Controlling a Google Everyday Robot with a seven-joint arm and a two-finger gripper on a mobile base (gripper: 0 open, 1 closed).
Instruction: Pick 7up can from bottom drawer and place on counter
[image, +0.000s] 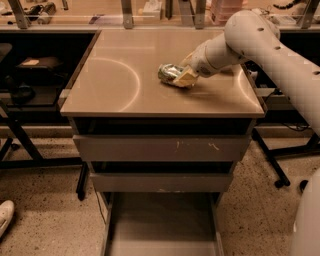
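The cabinet's counter, a broad glossy beige slab with faint curved sheen marks on its left half, filled the middle of the camera view and overhung the grey drawers below it. The robot's white arm came in from the right edge, bent at a rounded joint above the counter's far right corner, and reached down and leftward over the slab. Beneath the counter, the upper drawer front, marked with pale scratches toward its right, was pushed in, and so was the plainer drawer front under it, which carried a small chip on its lower edge. The bottom drawer stood pulled out toward the camera, a wide shallow grey tray; only its plain flat floor and low side walls showed in the part visible above the lower edge of the view. Speckled flooring lay around the cabinet, with the toe of a white shoe at the lower left. The gripper sat low on the counter, right of centre and toward the back. Its pale fingers were opening about the 7up can, one of them pressed against the can's near side. The green-and-silver can lay on its side, resting on the counter surface, its free end pointing left, out of the gripper.
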